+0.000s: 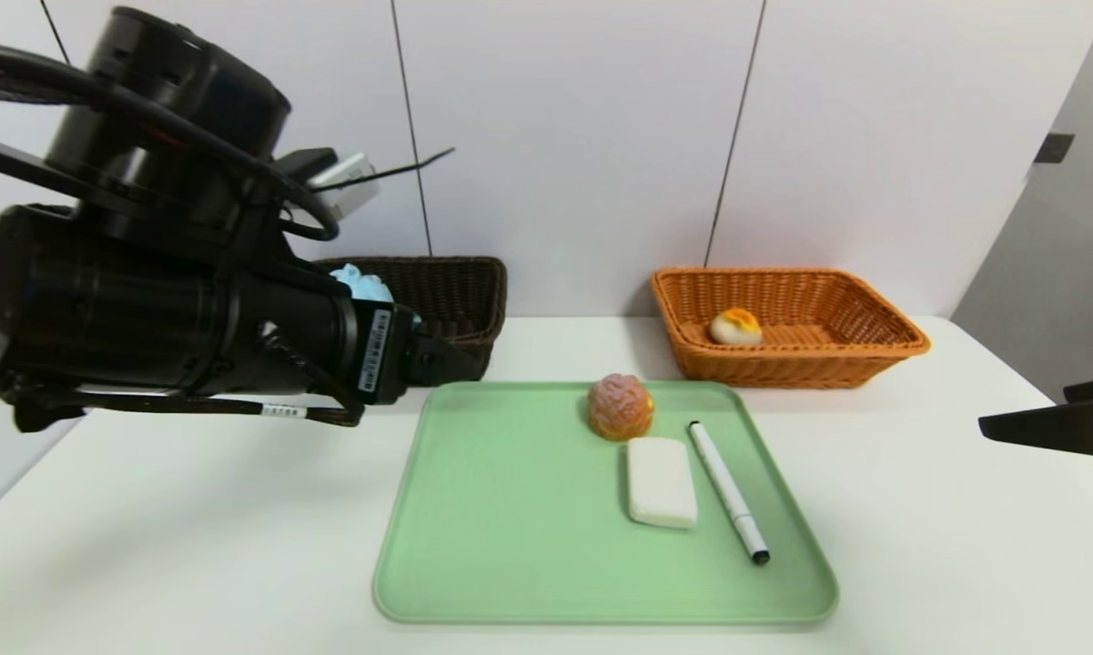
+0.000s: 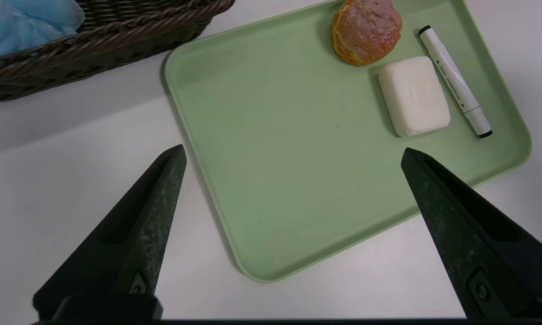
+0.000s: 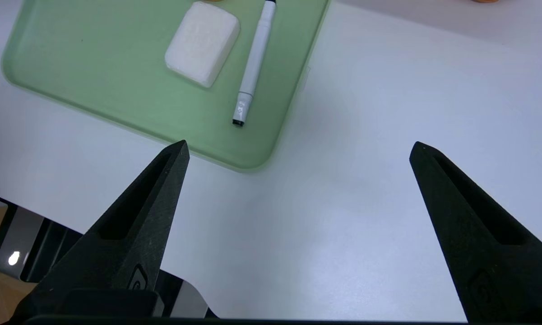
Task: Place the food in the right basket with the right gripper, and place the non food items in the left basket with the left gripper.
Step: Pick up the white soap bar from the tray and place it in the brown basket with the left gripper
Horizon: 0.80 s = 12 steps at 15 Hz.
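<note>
**Clerk:** Largest first; green tray (image 1: 510, 546), table centre; dark left basket (image 1: 455, 296) at its 11 o'clock, blue pouf (image 1: 364, 282) inside; orange right basket (image 1: 787, 364) at 1 o'clock, bun (image 1: 735, 327) inside.

**Checker:** Left on the tray?

**Clerk:** Soap bar (image 1: 662, 482), right of centre; judged stiff, perhaps slick; take across the short sides. Cream puff (image 1: 620, 407), at 12 o'clock from the soap, touching or nearly; judged light, crushable; grip gently at mid-height. Marker pen (image 1: 728, 491), at the soap's 3 o'clock; thin, may roll; pinch mid-barrel.

**Checker:** Grippers?

**Clerk:** Left gripper (image 2: 293, 155) spread wide, empty, over the tray's left side; right gripper (image 3: 298, 146) likewise wide, empty, off the tray's near-right corner.
</note>
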Each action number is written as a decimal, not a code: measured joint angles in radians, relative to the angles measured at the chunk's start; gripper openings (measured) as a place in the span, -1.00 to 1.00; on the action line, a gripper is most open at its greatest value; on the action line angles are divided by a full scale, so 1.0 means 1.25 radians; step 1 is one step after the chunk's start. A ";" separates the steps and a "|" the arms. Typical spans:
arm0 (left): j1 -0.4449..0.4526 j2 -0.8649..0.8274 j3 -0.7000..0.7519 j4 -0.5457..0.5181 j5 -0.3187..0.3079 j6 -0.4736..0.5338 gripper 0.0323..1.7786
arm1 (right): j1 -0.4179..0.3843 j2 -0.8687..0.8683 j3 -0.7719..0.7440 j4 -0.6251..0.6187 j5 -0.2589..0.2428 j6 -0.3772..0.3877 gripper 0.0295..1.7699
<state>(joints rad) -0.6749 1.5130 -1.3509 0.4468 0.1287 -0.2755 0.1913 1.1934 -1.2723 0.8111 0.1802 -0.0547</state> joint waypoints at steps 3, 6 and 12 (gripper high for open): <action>-0.041 0.056 -0.019 -0.005 0.001 -0.022 0.90 | 0.000 -0.019 0.013 -0.001 0.002 0.010 0.91; -0.075 0.125 -0.069 -0.003 0.004 -0.084 0.90 | 0.000 -0.025 0.018 -0.002 0.003 0.019 0.91; -0.147 0.300 -0.205 0.045 0.062 -0.165 0.90 | 0.000 -0.023 0.039 -0.004 0.005 0.026 0.91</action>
<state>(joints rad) -0.8591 1.8881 -1.6068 0.5028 0.2062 -0.4815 0.1913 1.1651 -1.2232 0.8057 0.1860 -0.0219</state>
